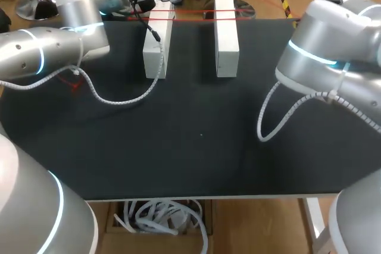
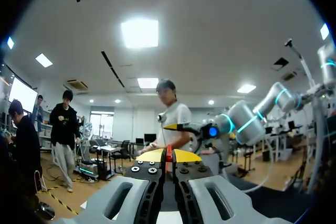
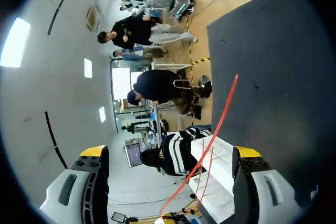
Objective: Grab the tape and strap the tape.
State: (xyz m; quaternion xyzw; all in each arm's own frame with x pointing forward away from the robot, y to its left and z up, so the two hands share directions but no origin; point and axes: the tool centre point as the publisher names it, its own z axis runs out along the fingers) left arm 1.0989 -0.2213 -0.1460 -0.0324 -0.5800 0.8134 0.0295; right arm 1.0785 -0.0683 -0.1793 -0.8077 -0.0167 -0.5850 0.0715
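We held our left gripper (image 2: 169, 157) at the far edge of the table (image 1: 196, 147), just beyond the left white block (image 1: 156, 43). Its yellow tips were pinched together on the red tape (image 2: 169, 150). The tape ran along that far edge, across the tops of the left block and the right white block (image 1: 226, 34), which stood near each other. Our right gripper (image 3: 170, 151) hung near the table's far right corner with its fingers spread wide. The tape passed ahead between them and touched neither.
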